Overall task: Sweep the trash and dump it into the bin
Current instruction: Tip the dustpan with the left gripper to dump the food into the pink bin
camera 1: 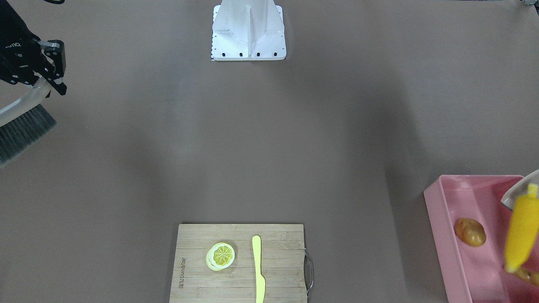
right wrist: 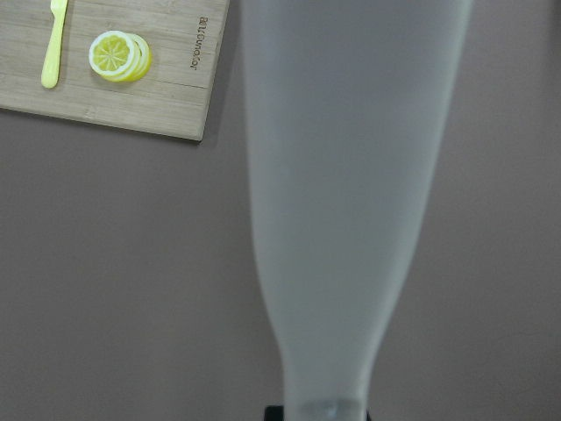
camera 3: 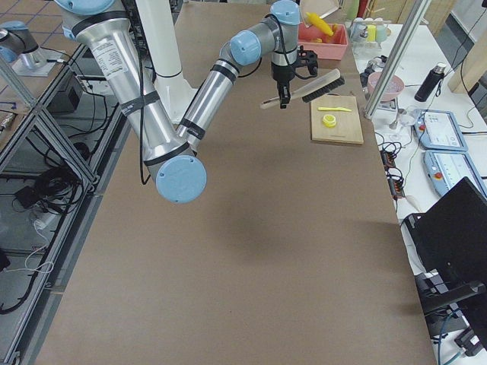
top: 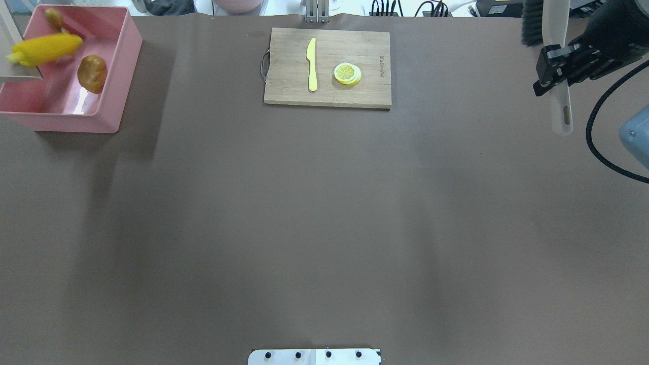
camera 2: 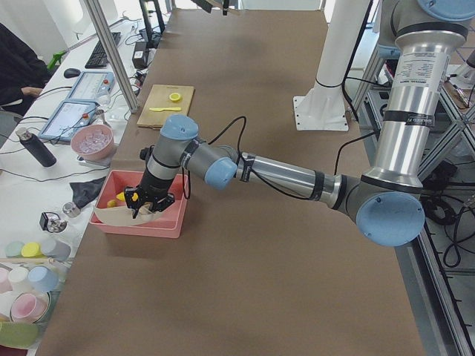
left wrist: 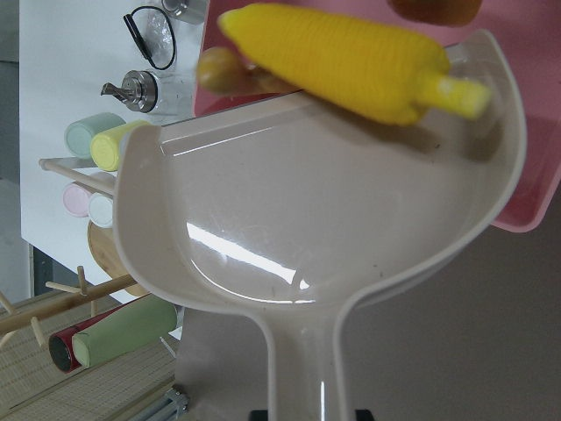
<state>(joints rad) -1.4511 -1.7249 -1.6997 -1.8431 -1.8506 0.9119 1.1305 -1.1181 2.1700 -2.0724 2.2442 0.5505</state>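
Brown tabletop: left gripper (camera 2: pixel 148 204) clamped on dustpan (left wrist: pixel 333 228), corn cob (left wrist: pixel 342 61) at its lip over bin (top: pixel 66 122); right gripper (top: pixel 556 67) clamped on brush (camera 1: pixel 23 132) handle.

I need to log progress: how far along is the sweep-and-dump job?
Done: potato and ginger root lie in the bin. In hand: the corn cob hangs off the tipped dustpan over the bin. Left: the corn cob landing; the right gripper holds the brush raised aside.
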